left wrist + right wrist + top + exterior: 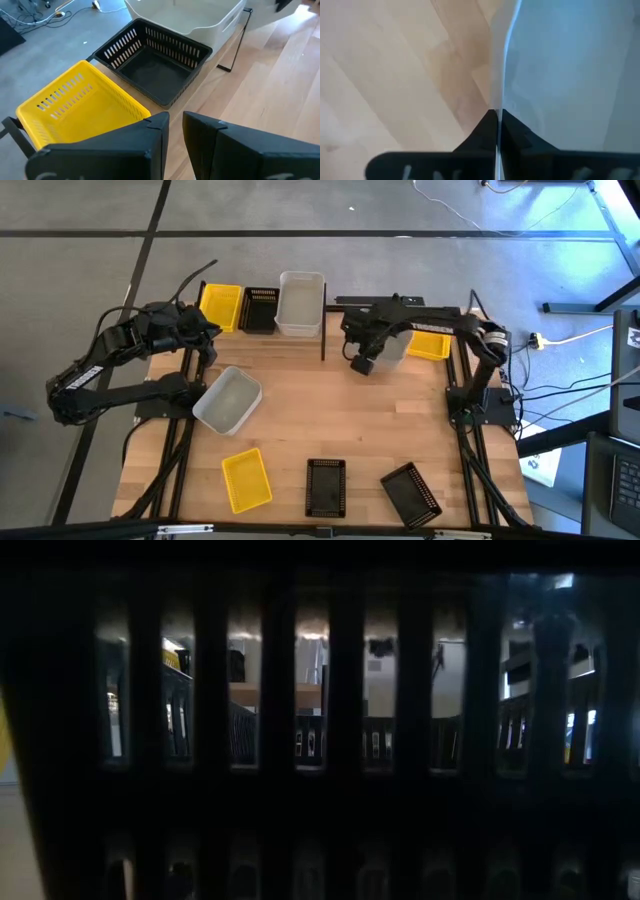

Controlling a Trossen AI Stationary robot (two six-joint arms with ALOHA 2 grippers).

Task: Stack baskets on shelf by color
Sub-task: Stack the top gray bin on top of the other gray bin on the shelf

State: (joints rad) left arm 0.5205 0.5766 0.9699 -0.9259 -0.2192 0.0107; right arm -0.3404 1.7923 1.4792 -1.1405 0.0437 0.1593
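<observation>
High view: the shelf (323,330) runs along the table's far edge; on its left part stand a yellow basket (221,307), a black perforated basket (260,310) and a translucent white basket (300,303), side by side; another yellow basket (432,344) sits at the right end. The left gripper (207,330) hovers just beside the first yellow basket; the right gripper (372,352) holds a translucent basket (392,346) by its rim, near the other yellow one. On the wooden tabletop (330,420) lie a tilted translucent basket (228,400), a yellow one (246,479) and two black ones (326,486) (411,493).

Low view: a black basket's slotted wall (320,720) fills the picture; little else is legible.

Left wrist view: fingers (155,145) stand slightly parted, holding nothing.

Right wrist view: fingers (485,132) are pinched together on the thin translucent basket wall (502,60).
</observation>
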